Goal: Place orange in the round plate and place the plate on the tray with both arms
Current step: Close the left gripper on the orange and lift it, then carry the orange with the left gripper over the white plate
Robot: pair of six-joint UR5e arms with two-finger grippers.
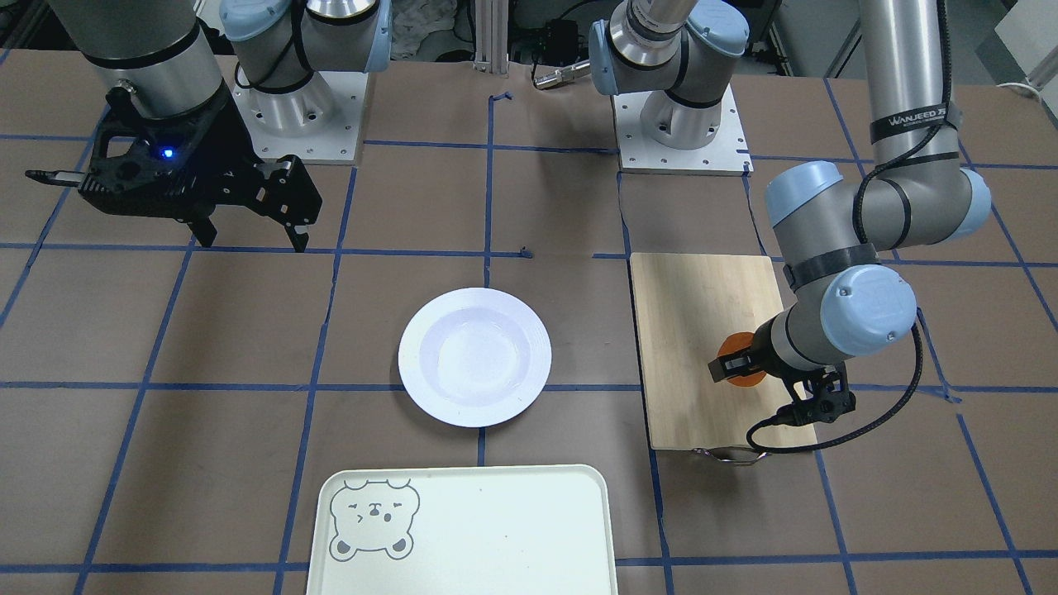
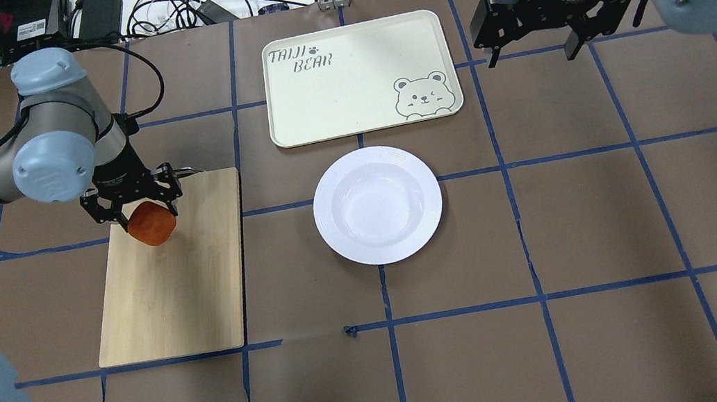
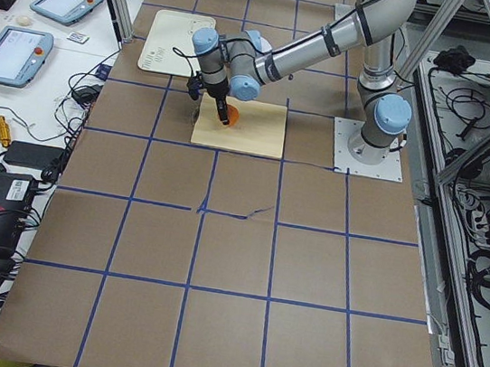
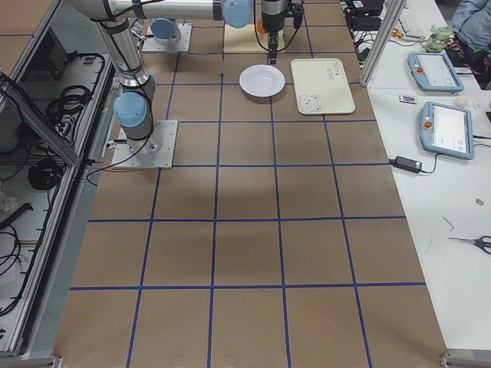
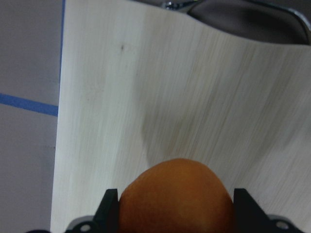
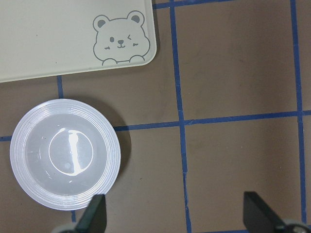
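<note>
My left gripper [image 2: 147, 218] is shut on the orange [image 2: 152, 224], held over the bamboo cutting board [image 2: 181, 289]. In the left wrist view the orange [image 5: 175, 199] sits between both black fingers [image 5: 109, 209], with its shadow on the wood. The empty white round plate [image 2: 377, 204] lies mid-table, to the right of the board. The pale tray [image 2: 342, 84] with a bear face lies just beyond the plate. My right gripper [image 2: 532, 36] hangs open and empty, high up, right of the tray; its wrist view shows the plate [image 6: 64, 154] and the tray [image 6: 48, 39] below.
The cutting board [image 1: 694, 330] has a metal handle [image 1: 727, 454] at its far end, near the left arm's cable. Both arm bases [image 1: 682, 124] stand at the table's robot side. Blue tape lines cross the brown table [image 2: 580, 233].
</note>
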